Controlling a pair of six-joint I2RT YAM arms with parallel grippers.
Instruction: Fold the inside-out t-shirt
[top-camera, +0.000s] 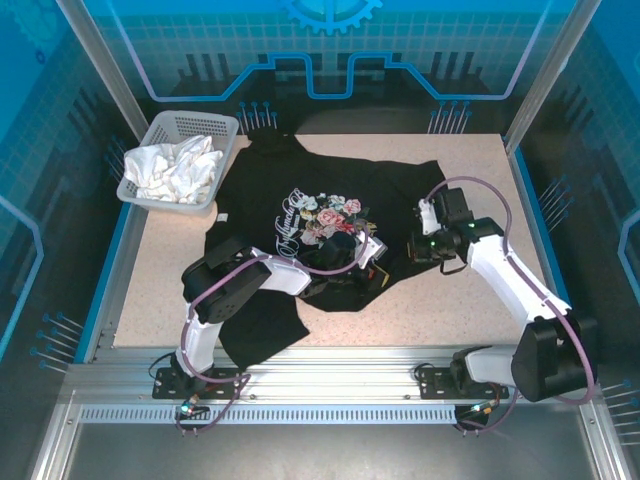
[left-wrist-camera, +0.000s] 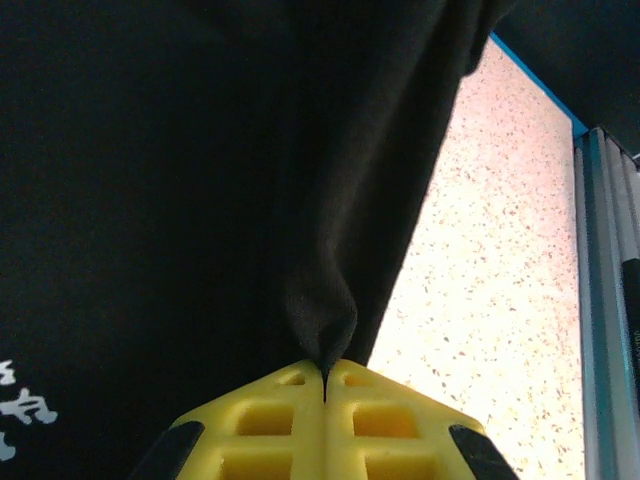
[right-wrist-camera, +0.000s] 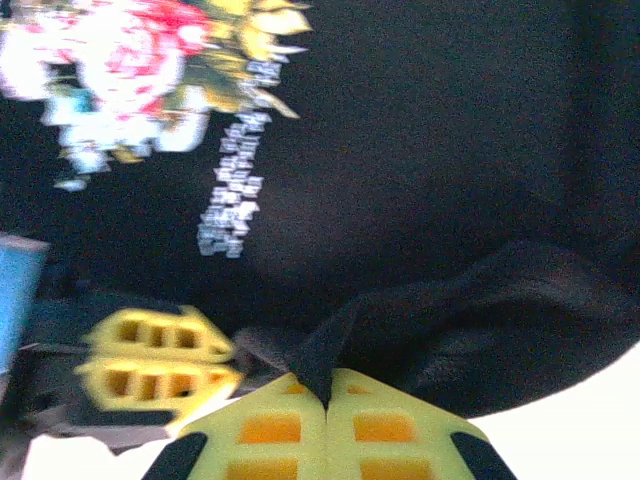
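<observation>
Black t-shirt (top-camera: 330, 180) is lying spread over the middle of the tabletop (top-camera: 460, 300), floral print face up, one flap trailing toward 6 o'clock past the near edge. Left gripper (top-camera: 368, 258) is sitting at about 5 o'clock of the print; in the left wrist view, left gripper (left-wrist-camera: 325, 385) has its jaws pressed fully together on a peaked pinch of black fabric. Right gripper (top-camera: 422, 245) is at about 3 o'clock of the print, near the left one; in the right wrist view, right gripper (right-wrist-camera: 325, 395) has its jaws clamped together on a bunched fold of the shirt's edge, print showing toward 11 o'clock. Basket (top-camera: 165, 125) with white cloth (top-camera: 175, 170) is sitting at 10 o'clock, apart from the action. Step looks like the grasp stage of a fold: both pinches are set on the shirt's 3 o'clock side. Next move is probably calling for opening the right gripper and closing it again for a fresh pinch, while the left one keeps its hold on the fabric. Which seam is pinched cannot be told.
</observation>
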